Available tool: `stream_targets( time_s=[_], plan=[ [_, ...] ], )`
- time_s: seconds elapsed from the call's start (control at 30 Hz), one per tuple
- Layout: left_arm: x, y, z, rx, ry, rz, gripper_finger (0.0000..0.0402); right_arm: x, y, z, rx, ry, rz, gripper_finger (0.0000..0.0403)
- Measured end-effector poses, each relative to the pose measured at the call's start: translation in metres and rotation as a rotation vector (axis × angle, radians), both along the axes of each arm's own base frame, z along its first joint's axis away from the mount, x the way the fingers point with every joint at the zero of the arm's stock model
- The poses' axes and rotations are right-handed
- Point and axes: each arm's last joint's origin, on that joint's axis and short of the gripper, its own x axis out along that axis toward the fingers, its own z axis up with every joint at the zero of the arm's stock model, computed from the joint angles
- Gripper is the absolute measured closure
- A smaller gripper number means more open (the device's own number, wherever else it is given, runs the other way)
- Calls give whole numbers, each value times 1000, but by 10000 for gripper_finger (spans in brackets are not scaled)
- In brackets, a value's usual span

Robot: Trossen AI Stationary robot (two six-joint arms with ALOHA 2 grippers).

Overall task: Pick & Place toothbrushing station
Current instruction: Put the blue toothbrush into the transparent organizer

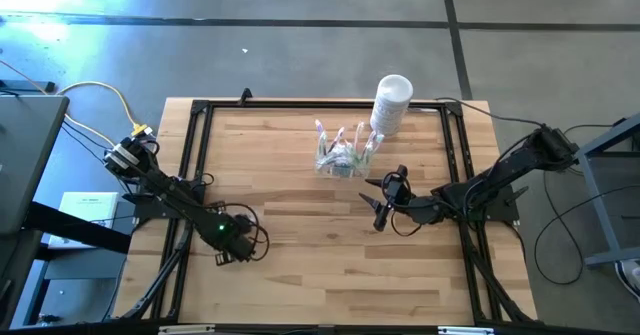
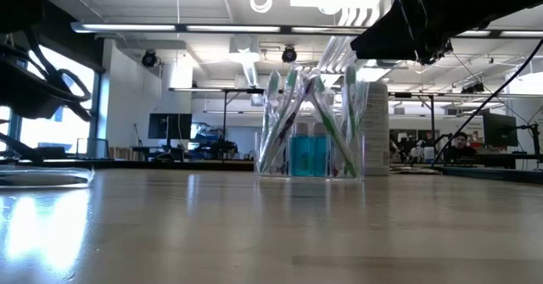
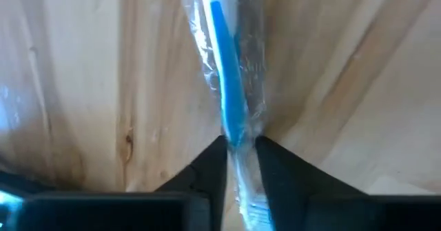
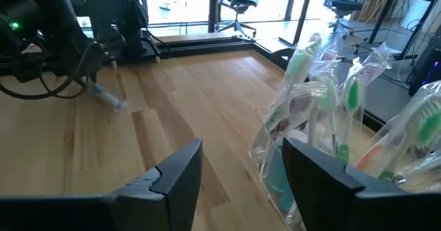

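The toothbrushing station (image 1: 343, 155) is a clear plastic holder full of wrapped toothbrushes. It stands on its base on the wooden table, at the far middle, and also shows in the low view (image 2: 310, 144) and the right wrist view (image 4: 331, 127). My left gripper (image 1: 240, 247) is low over the table's near left part, closing on a clear-wrapped blue toothbrush (image 3: 227, 86). My right gripper (image 4: 241, 169) is open and empty above the table, just on the near right side of the station (image 1: 380, 200). My left gripper is about to pinch the wrapped toothbrush between its two fingers, on the blue handle (image 3: 236, 138), wrapper and all. The fingers come from above, slanting down, and meet the brush crosswise. The brush sticks out sideways past the fingertips. Whether its free end touches the wood, I cannot tell.
A white cylindrical container (image 1: 392, 103) stands just beyond the station toward the far right. A black frame (image 1: 200, 110) runs around the tabletop's edges. Bare wood (image 1: 320, 265) lies between the two arms and toward the near edge.
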Motion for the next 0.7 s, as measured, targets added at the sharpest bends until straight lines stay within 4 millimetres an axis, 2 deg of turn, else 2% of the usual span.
stream_targets(
  time_s=[0.13, 0.23, 0.33, 0.4, 0.53, 0.7],
  plan=[
    [1, -1, 1, -8, 3, -19, 379, 0, 0, 0, 0, 0, 0, 210],
    [4, -3, 5, 4, 4, -45, 389, 0, 0, 0, 1, 0, 0, 210],
    [13, -9, 19, 6, 7, -107, 394, 0, 0, 0, 24, -7, 8, 210],
    [16, -10, 34, 63, 30, -152, 396, 0, 1, 0, 34, -8, 18, 210],
    [36, -19, 77, 159, -72, -296, 398, 0, 1, 0, 35, -8, 20, 210],
    [59, -25, 124, 390, -173, -641, 400, 0, 1, 0, 35, -8, 21, 210]
  ],
)
